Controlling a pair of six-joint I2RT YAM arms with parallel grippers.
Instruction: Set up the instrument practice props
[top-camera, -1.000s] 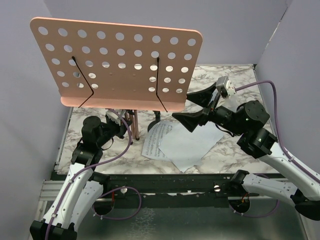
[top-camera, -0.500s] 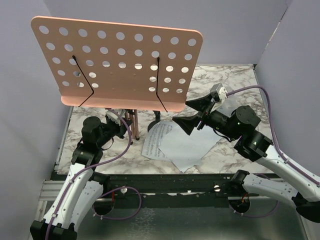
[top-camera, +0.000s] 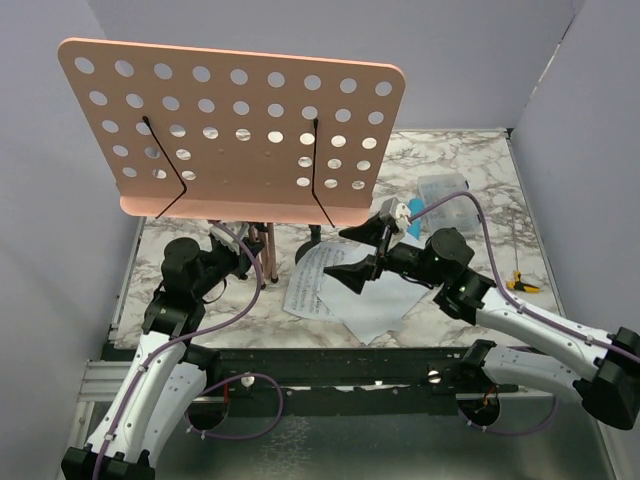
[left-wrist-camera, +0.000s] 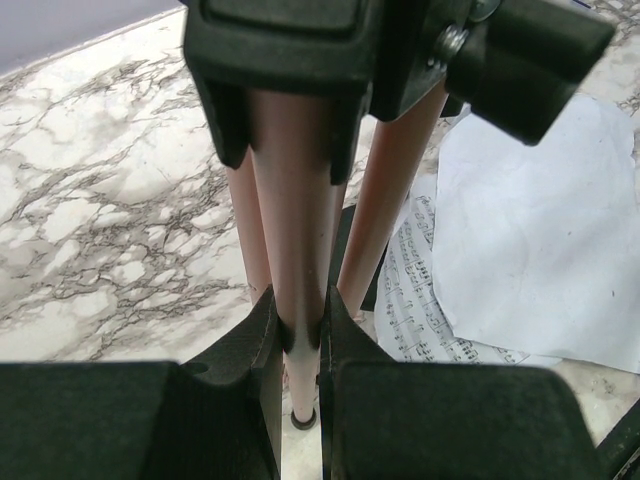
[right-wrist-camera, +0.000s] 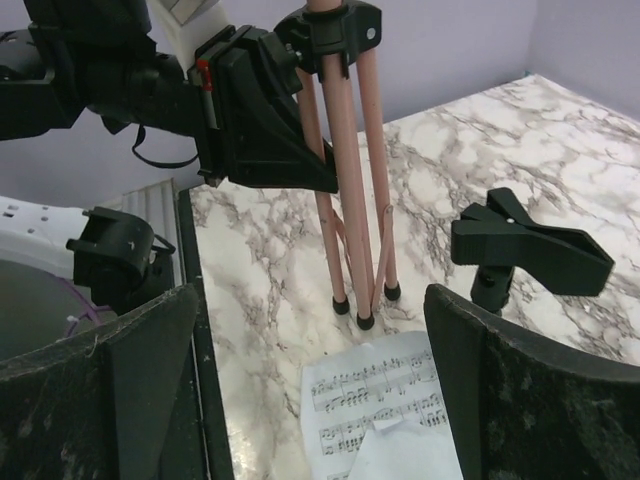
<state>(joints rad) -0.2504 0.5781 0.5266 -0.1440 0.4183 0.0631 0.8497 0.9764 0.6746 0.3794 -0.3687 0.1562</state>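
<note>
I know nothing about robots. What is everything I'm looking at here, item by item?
music stand: one, pink with round holes, standing left of centre on thin legs
sheet-music pages: two, white, overlapping flat on the table's near middle
mic stand: one, black, clip on top, just right of the music stand's legs
blue item: one, blue, mostly hidden behind the right arm
plastic box: one, clear, far right of the table
small item: one, yellow and black, near the right edge
table: one, white-grey marble pattern, under everything
left gripper: one, black, shut on a music stand leg
right gripper: one, black, open, above the pages
</note>
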